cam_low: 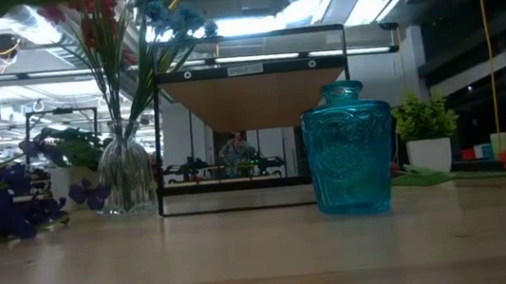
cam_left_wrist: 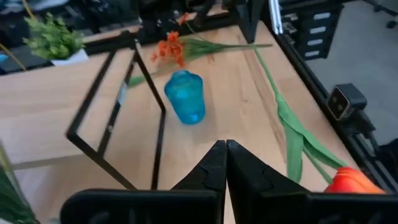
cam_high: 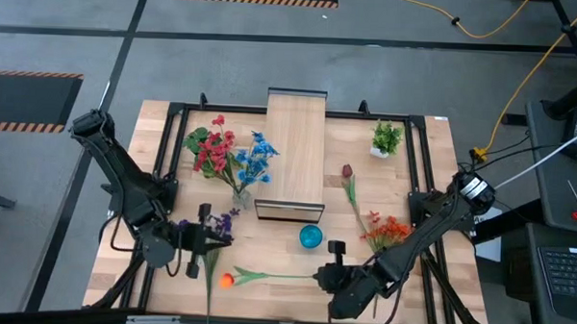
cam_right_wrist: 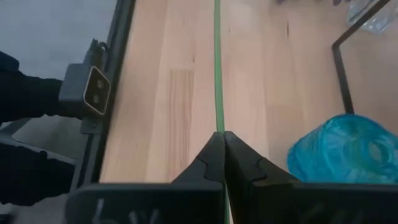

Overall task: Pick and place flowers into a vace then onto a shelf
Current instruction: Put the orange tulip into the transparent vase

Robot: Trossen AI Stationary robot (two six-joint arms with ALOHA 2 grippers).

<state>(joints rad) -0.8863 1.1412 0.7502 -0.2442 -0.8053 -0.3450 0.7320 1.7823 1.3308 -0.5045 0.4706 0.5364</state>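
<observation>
Blue vase (cam_high: 310, 237) beside shelf (cam_high: 295, 148); right tool (cam_right_wrist: 221, 138) pinches green stem (cam_right_wrist: 217, 68) (left tool (cam_left_wrist: 225, 147) closed, empty).

Overhead camera: looks straight down on the whole table; the blue vase (cam_high: 310, 237) sits just off the near short end of the shelf (cam_high: 295, 148).
Low camera: at tabletop level, close to the blue vase (cam_low: 348, 147), facing level past it to the shelf (cam_low: 250, 99) and room behind.
Left wrist camera: above the table, angled down at the blue vase (cam_left_wrist: 185, 97).
Right wrist camera: well above the tabletop, blue vase (cam_right_wrist: 345, 149) at its edge.
Shared by all four: the blue vase.
</observation>
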